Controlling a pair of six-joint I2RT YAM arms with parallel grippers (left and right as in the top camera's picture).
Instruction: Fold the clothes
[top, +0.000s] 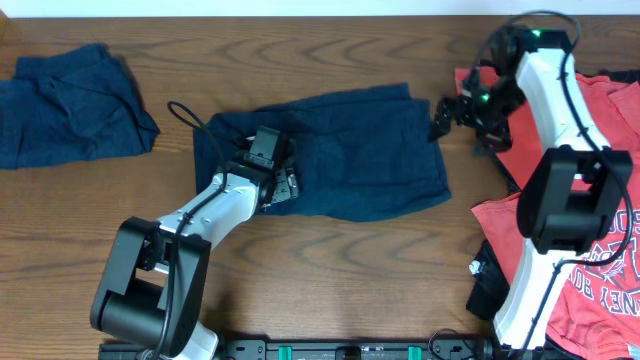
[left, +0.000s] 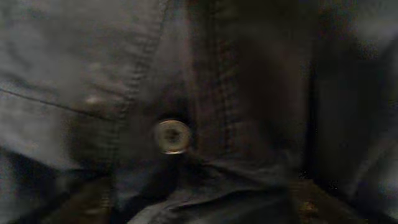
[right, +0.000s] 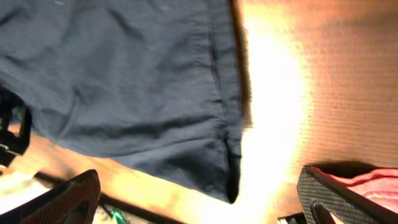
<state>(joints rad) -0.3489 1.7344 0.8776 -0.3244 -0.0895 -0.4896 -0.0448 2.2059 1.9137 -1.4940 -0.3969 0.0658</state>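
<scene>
**Left Arm Working on the Navy Garment, Right Arm Moving Open at Its Edge**

The navy garment (top: 350, 155) is lying spread but rumpled in the middle of the table (top: 330, 290). The left gripper (top: 280, 183) is sitting on its left part, and the right gripper (top: 441, 118) is hanging just beside its upper right corner. A second navy piece (top: 65, 105) is lying crumpled at the far left, and the coral-red shirts (top: 600, 230) are heaped at the right edge.

The step in hand is probably taking two holds for a first fold. To do it well, the right arm should be coming down on the hem close to the corner and pinching the edge cleanly rather than a bunch of cloth. Both arms should then be lifting together, keeping the fabric taut so the edges meet squarely.

The right gripper's fingers (right: 74, 199) are standing wide apart with nothing between them, only hem and bare wood below. The left wrist view is showing dark cloth close up, with a seam and a small metal button (left: 172, 135). The left gripper is not clamped.
</scene>
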